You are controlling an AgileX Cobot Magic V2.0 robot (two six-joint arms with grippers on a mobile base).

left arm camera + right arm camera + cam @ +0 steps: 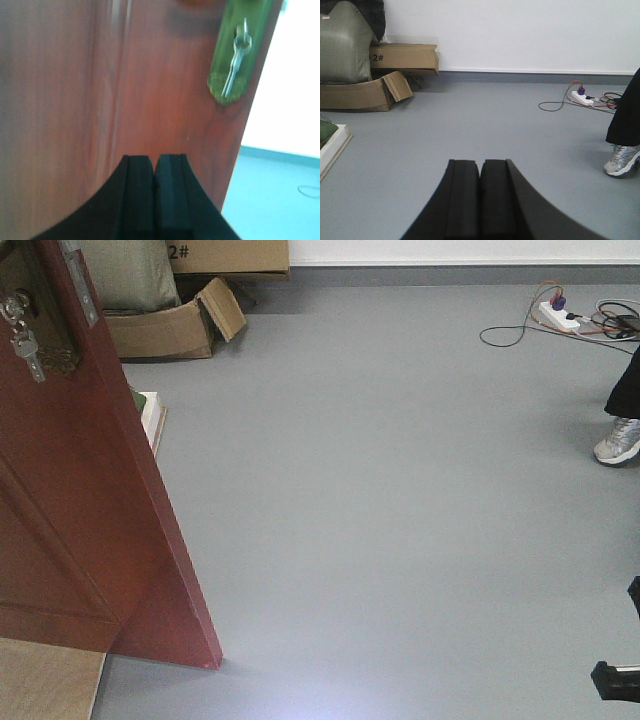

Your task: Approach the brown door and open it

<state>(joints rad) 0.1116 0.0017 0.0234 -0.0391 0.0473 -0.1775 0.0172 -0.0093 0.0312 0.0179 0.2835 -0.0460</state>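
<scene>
The brown door (pixel 90 510) stands swung open at the left of the front view, its free edge toward me, a brass lock plate with a silver key (pixel 22 340) near the top. In the left wrist view the door (pixel 100 90) fills most of the picture, with the key (pixel 237 60) hanging at the upper right. My left gripper (pixel 154 159) is shut, empty, its tips short of the door's face, with a clear gap. My right gripper (pixel 480 162) is shut and empty over bare grey floor.
Cardboard boxes (pixel 175 325) and a green sack (pixel 342 47) sit by the far wall. A white-edged board (pixel 332 145) lies left. A power strip with cables (pixel 560 318) and a person's shoe (pixel 620 440) are at the right.
</scene>
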